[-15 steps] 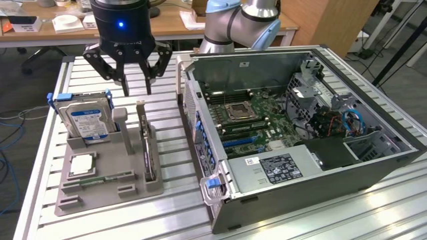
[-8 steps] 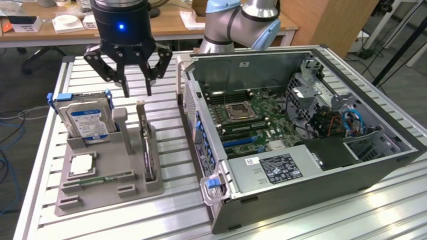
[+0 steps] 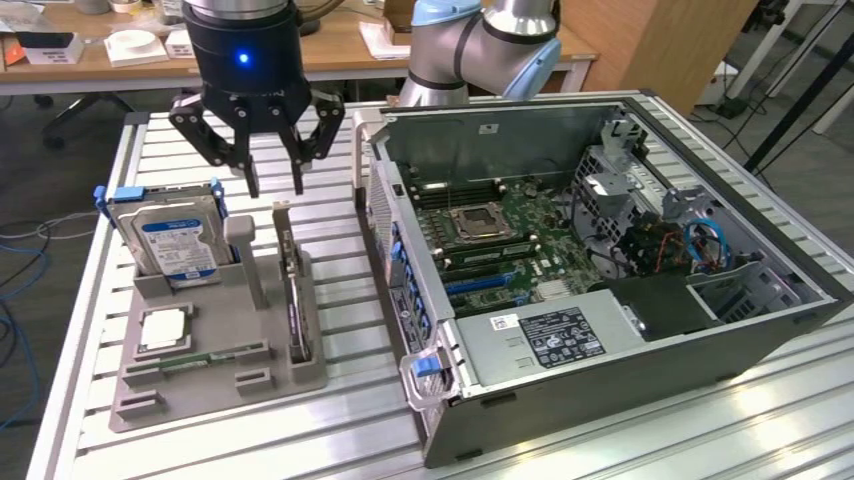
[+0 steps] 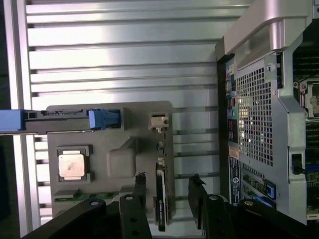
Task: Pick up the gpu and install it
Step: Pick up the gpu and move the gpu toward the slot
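**Approach stage of the pick: pincer (image 3: 274, 182) spread wide and empty above the gpu (image 3: 294, 300).**
The gpu is seen standing on edge in a slot of the grey holder (image 3: 187, 385) on the table (image 3: 100, 300), just beside the opened computer case (image 3: 641, 380), not yet installed; the arm is held upright over the holder, fingers pointed down; in the wrist view the card's line is straddled by them; a grasp is judged to call for a straight descent, fingers centred across the thin upper edge before closing.
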